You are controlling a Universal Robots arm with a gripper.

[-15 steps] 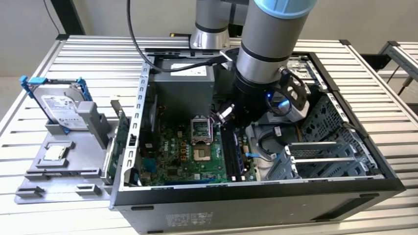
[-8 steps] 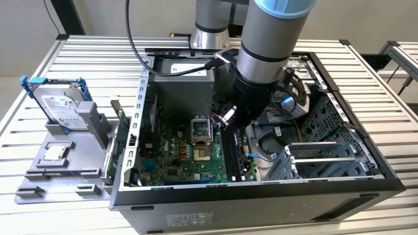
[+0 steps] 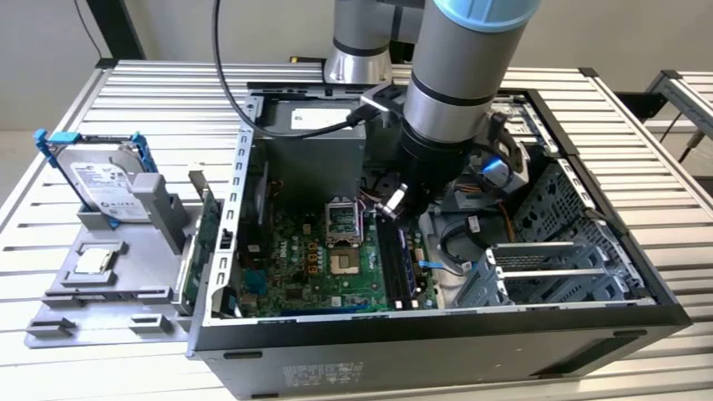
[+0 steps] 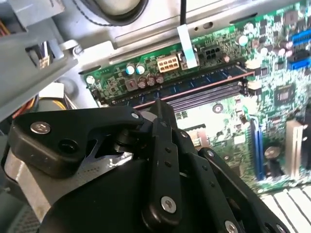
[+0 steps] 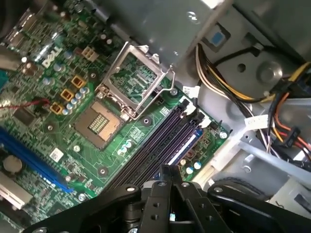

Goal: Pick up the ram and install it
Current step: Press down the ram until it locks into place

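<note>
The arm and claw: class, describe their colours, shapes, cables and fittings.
The arm is a grey metal tube with a light blue cap at its joint and black rings lower down. A black cable loops along it. The claw is matte black, built of linked bars joined by silver screws.

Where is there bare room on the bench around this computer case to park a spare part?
The ribbed aluminium tabletop is bare behind the grey parts tray with the upright hard drive, and on the exterior view's right of the open black computer case. Inside, around the green motherboard and robot hand, it is crowded.
</note>
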